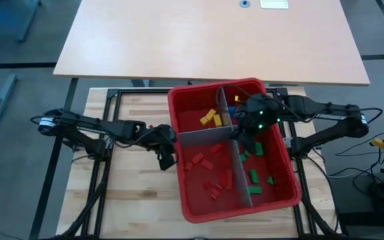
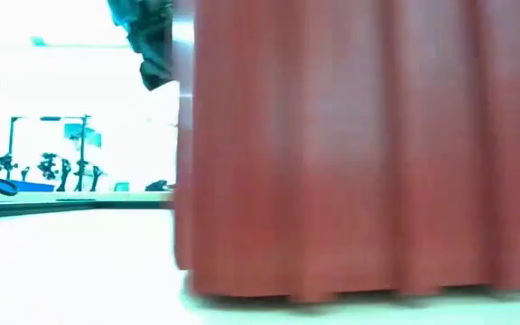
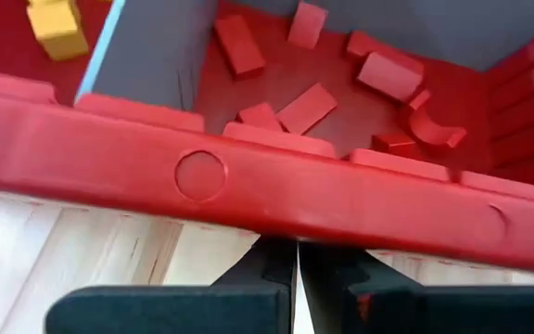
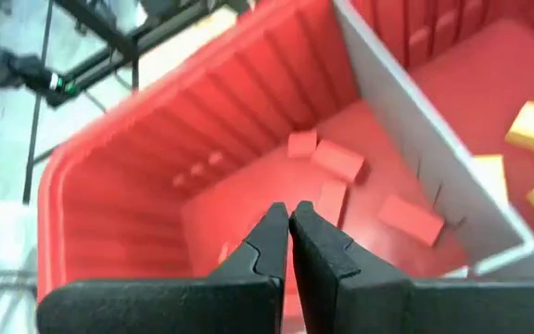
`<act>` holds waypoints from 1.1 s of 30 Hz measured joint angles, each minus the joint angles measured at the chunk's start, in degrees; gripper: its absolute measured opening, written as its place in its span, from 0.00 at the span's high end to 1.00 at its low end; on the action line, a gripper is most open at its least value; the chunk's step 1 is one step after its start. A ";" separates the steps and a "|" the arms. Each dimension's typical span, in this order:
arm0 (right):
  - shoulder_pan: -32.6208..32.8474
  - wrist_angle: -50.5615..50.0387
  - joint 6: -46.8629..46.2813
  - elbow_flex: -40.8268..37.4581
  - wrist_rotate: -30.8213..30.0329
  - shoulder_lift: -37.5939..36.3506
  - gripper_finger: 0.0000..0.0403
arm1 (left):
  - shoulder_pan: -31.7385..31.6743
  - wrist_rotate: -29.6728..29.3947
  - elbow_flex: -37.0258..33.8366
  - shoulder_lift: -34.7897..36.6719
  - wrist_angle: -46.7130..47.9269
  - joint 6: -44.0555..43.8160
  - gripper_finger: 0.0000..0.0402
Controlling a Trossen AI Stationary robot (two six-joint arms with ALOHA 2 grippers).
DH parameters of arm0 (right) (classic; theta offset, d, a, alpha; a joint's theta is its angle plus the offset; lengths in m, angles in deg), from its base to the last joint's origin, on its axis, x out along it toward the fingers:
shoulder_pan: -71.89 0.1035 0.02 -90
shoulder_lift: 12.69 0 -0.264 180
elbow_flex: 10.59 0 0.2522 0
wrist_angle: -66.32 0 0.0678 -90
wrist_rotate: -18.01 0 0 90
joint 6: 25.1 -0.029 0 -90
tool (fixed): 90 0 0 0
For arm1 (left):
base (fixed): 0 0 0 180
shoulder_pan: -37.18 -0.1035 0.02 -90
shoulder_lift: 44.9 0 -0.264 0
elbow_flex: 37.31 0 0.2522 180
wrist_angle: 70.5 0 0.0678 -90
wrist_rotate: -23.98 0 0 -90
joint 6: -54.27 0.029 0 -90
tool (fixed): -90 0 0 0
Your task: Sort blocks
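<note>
Fingers of both grippers are pressed together, empty. Left gripper (image 1: 166, 159) sits just outside the red bin's (image 1: 179, 127) left wall; right gripper (image 4: 289, 227) hangs over the bin's centre. Blocks lie sorted inside: yellow blocks (image 1: 210, 118) far-left, red blocks (image 1: 209, 175) near-left, green blocks (image 1: 257, 172) right.

A big red plastic bin (image 1: 280, 200) sits on a pale wooden tabletop (image 1: 132, 193), turned slightly askew to the table's edges. Grey divider panels (image 1: 199, 137) split the bin into four compartments. Beyond it stands a larger light-brown table (image 1: 179, 40). In the low view the bin's ribbed wall (image 2: 359, 144) fills most of the picture.
</note>
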 joint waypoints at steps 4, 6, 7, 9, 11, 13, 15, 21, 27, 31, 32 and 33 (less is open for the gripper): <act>-1.60 0.08 -0.08 0.00 -0.30 -1.22 1.00 | -0.06 -0.51 2.67 -2.96 -2.81 2.05 1.00; -2.09 0.10 -0.06 0.00 -0.34 -1.27 1.00 | -0.12 -0.65 4.34 -4.42 -2.85 3.04 1.00; -2.26 0.08 -0.06 0.00 -0.32 -1.25 1.00 | -0.14 -0.74 5.10 -5.06 -2.82 3.69 1.00; -2.44 0.10 -0.03 0.00 -0.27 -1.18 1.00 | -0.15 -1.81 6.57 -6.18 -2.73 4.68 1.00; -2.63 0.10 0.23 0.00 -0.28 -1.16 1.00 | -0.18 -4.18 7.65 -6.50 -2.54 5.01 1.00; -2.65 0.17 0.44 0.00 -0.49 -1.14 1.00 | -0.54 -6.95 8.65 -6.59 -2.53 5.86 1.00; -2.94 0.57 0.43 0.00 -0.67 -1.14 1.00 | -1.29 -9.11 9.42 -6.59 -3.44 7.21 1.00; -3.46 1.53 -1.06 0.00 -0.87 -1.14 1.00 | -4.40 -10.24 11.77 -6.22 -6.34 9.25 1.00; -3.55 3.36 -2.59 0.33 -1.30 -1.16 1.00 | -6.18 -15.48 12.52 -4.87 -3.05 9.26 1.00; -3.89 4.53 -2.67 1.16 -1.67 -1.14 1.00 | -7.88 -22.85 12.61 -2.39 1.83 8.78 1.00; -4.11 4.70 -2.67 1.36 -1.78 -1.14 1.00 | -8.46 -23.77 12.61 -1.77 3.31 8.46 1.00; -4.31 4.89 -2.63 1.58 -2.08 -1.14 1.00 | -9.05 -24.51 12.58 -1.05 4.67 8.21 1.00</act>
